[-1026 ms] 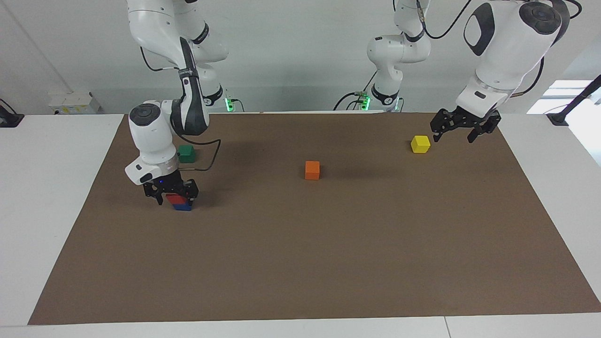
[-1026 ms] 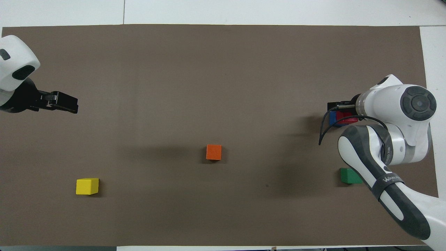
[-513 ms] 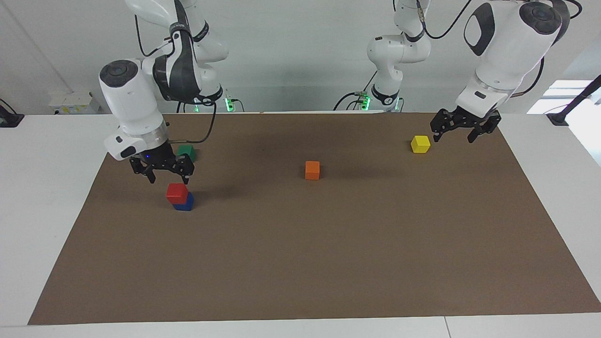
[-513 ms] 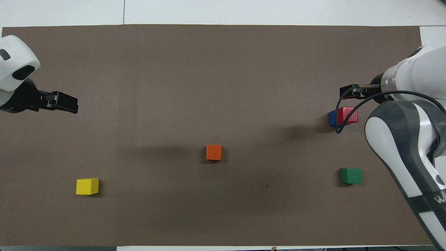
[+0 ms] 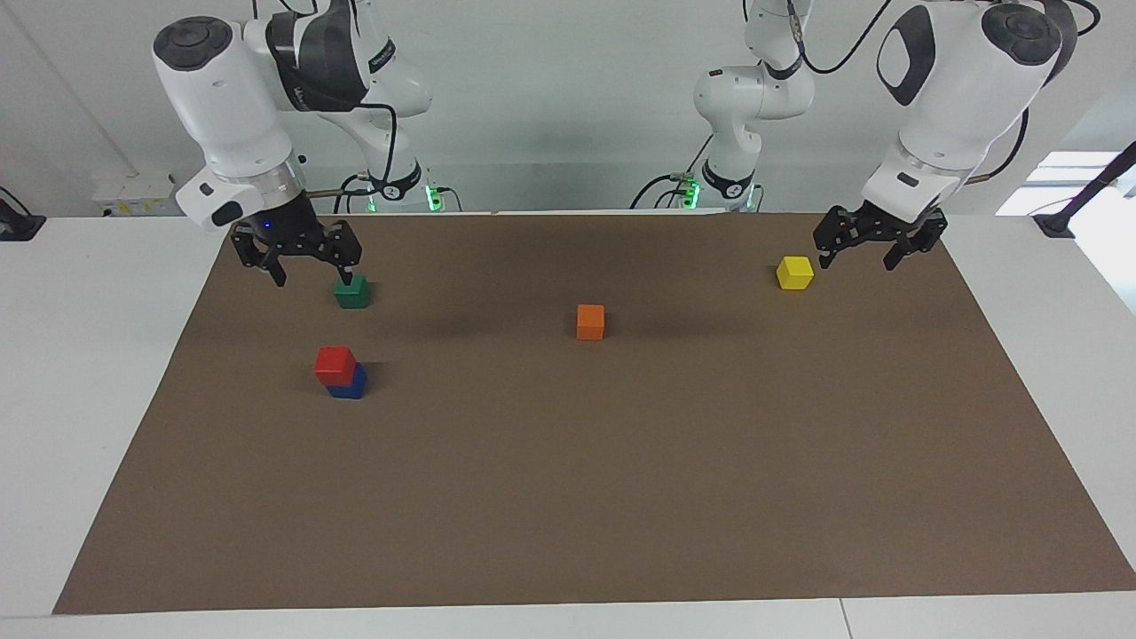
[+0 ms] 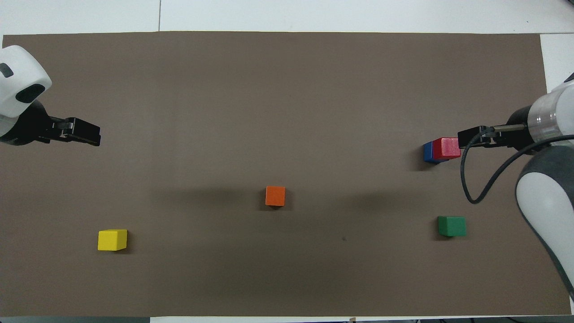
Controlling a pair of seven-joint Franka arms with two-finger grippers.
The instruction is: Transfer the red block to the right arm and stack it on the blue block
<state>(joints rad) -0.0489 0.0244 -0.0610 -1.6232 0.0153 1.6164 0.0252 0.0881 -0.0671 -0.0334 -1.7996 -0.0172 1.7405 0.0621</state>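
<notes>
Resting on the blue block [image 5: 348,387], the red block [image 5: 335,365] lies below the empty, wide-open right end effector [image 5: 311,268].

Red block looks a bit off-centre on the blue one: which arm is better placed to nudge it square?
Right. Its open claw hangs empty at that end of the table, close to the red block on the blue block. The left claw, also open, waits near the yellow block.

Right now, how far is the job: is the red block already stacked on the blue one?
Done: the red block sits on the blue block, slightly offset. In hand: nothing; the right gripper is open and raised, the left gripper waits open. Left: nothing visible.
</notes>
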